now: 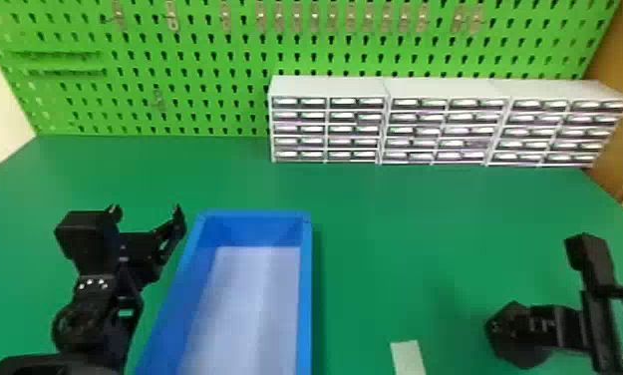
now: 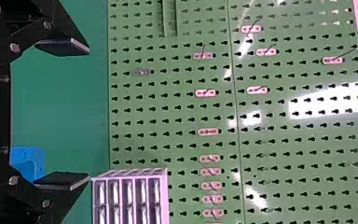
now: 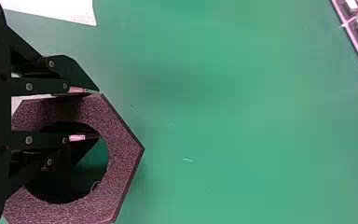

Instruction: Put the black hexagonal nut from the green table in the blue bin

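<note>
The green table (image 1: 434,219) is spread under everything, and at its back the green pegboard (image 1: 190,80) is set upright. At the back right, in front of the pegboard, three white drawer cabinets (image 1: 449,89) are placed side by side. The blue bin (image 1: 306,294) is placed on the table, between the two grippers. The left gripper (image 1: 146,211) is held released beside the bin's left wall, near its far corner, with its fingers wide apart. The right gripper (image 1: 532,326) is clenched on the ring of the black hexagonal nut (image 3: 123,154): one finger is put in the hole, the other against the outer side. The nut is held well apart from the bin, on its right. Between them, a piece of white paper (image 1: 408,356) is seen on the table.
</note>
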`<state>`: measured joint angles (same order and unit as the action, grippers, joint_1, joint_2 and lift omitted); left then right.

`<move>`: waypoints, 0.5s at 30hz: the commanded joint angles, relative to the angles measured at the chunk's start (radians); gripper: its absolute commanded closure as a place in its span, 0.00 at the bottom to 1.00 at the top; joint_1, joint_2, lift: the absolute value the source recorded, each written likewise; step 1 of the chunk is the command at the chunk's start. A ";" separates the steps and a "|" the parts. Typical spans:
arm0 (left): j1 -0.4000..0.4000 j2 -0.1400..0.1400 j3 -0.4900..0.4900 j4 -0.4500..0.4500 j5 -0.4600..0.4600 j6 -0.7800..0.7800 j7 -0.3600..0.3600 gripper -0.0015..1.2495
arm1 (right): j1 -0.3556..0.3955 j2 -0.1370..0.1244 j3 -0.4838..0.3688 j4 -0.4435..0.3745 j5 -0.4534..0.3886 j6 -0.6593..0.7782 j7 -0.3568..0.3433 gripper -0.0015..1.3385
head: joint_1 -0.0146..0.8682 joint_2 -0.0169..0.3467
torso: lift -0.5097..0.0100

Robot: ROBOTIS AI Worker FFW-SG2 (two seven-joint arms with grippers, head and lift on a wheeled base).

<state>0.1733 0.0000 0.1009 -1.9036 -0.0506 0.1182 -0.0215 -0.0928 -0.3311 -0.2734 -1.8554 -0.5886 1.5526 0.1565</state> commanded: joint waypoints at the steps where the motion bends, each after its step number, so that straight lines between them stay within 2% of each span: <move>1: 0.000 -0.003 -0.003 0.001 0.000 0.000 0.000 0.25 | -0.002 0.001 -0.017 -0.013 -0.007 -0.005 0.000 0.77 | 0.76 0.20 | 0.80; 8: -0.002 -0.003 -0.004 0.003 0.000 0.000 0.000 0.25 | -0.001 0.006 -0.038 -0.042 -0.014 -0.019 0.000 0.77 | 0.76 0.20 | 0.80; 15: -0.002 -0.003 -0.006 0.004 0.000 0.000 0.000 0.25 | 0.007 0.024 -0.070 -0.071 -0.019 -0.062 0.000 0.77 | 0.76 0.20 | 0.80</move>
<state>0.1717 0.0000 0.0960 -1.9005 -0.0506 0.1181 -0.0215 -0.0925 -0.3176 -0.3258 -1.9093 -0.6058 1.5206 0.1565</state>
